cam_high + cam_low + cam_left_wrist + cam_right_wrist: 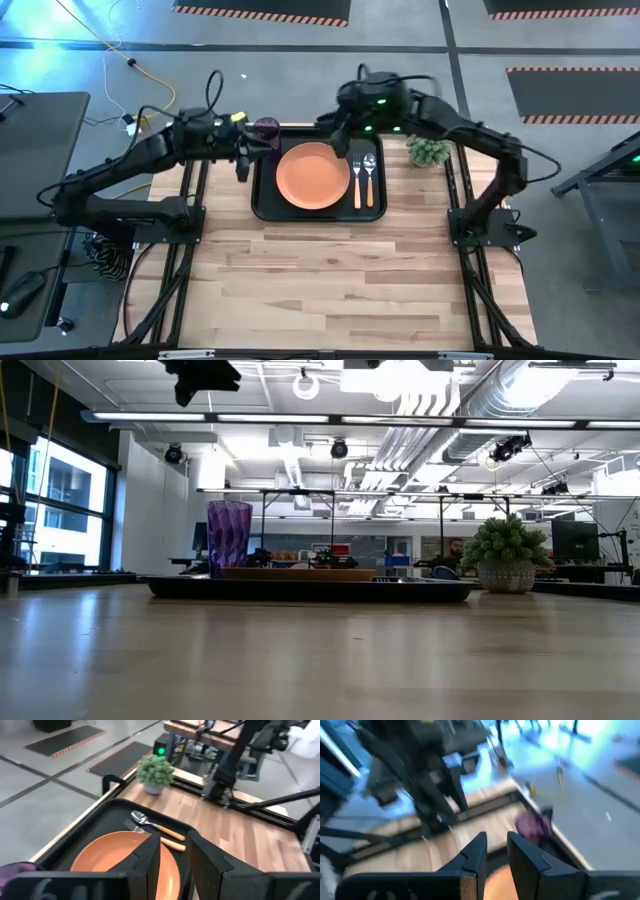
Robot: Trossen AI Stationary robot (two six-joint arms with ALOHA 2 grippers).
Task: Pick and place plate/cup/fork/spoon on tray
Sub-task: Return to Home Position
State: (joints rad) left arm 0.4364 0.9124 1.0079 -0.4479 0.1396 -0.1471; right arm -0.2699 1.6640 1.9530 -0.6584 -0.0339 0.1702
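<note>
The black tray lies at the table's far middle. The orange plate rests flat in it. The fork and the spoon lie side by side in the tray to the plate's right, their orange handles toward the near edge. The purple cup stands upright at the tray's far left corner and also shows in the low view. My left gripper hovers over the tray's left rim, open and empty. My right gripper hovers over the tray's far part, open and empty.
A small potted plant stands on the table just right of the tray, near the far edge. The wooden tabletop stretches from the tray to the near edge.
</note>
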